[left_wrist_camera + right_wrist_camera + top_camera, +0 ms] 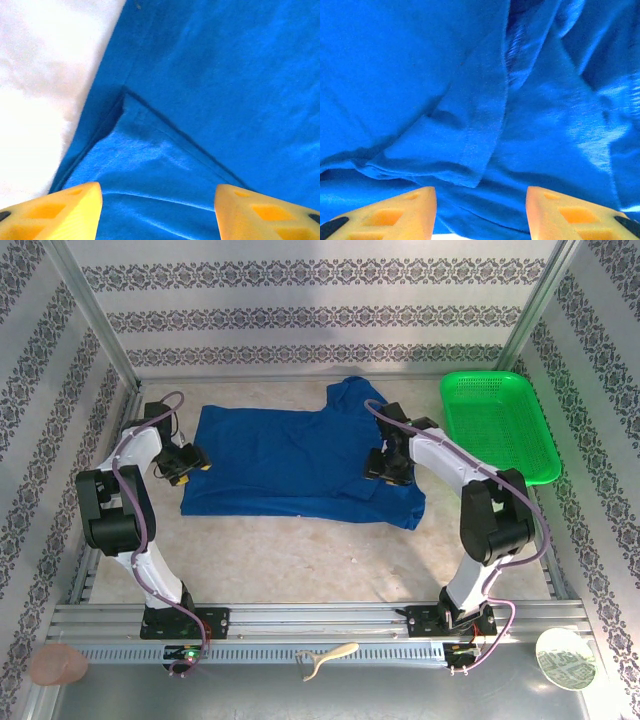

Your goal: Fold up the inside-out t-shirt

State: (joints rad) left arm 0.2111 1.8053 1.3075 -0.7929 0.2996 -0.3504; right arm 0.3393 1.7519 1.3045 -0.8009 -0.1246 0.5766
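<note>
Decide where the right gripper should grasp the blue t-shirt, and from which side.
Grip the flap's hemmed corner on the t-shirt, approaching straight ahead with the right gripper: the corner points toward its open jaws and lies loose, so one finger probably slips under.

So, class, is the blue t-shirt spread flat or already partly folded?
Partly folded. The t-shirt lies with hemmed flaps doubled over the cloth beneath, seen from both wrists; one sleeve sticks out at the far edge.
</note>
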